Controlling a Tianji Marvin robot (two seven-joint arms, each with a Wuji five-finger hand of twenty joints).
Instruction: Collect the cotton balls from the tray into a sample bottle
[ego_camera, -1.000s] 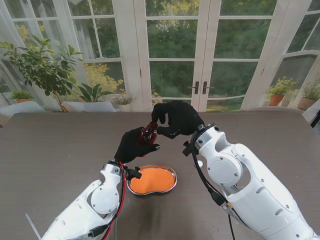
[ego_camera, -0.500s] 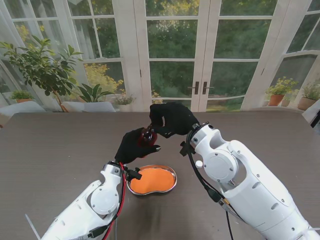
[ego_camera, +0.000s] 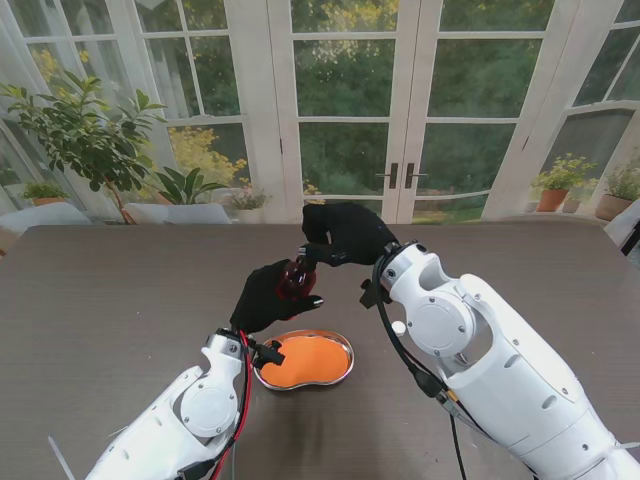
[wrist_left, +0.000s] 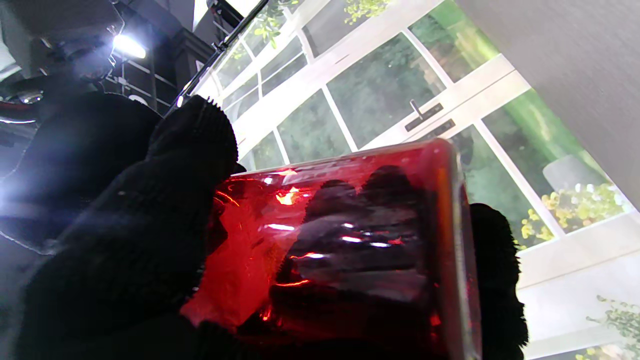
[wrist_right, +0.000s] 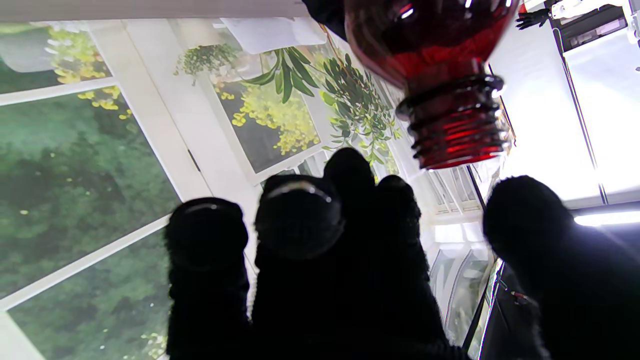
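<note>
Red glass marks the sample bottle (ego_camera: 295, 272), gripped in the left hand (ego_camera: 266, 293) above the bench (ego_camera: 110, 300), just beyond the far rim of the tray (ego_camera: 345, 350). Its threaded neck (wrist_right: 452, 122) is bare and points toward the right hand (ego_camera: 345, 234), whose fingers (wrist_right: 300, 220) curl close beside the mouth; whether they pinch a cotton ball I cannot tell. To load well, hold the bottle steady, bring the fingertips squarely over the opening, then release.
</note>
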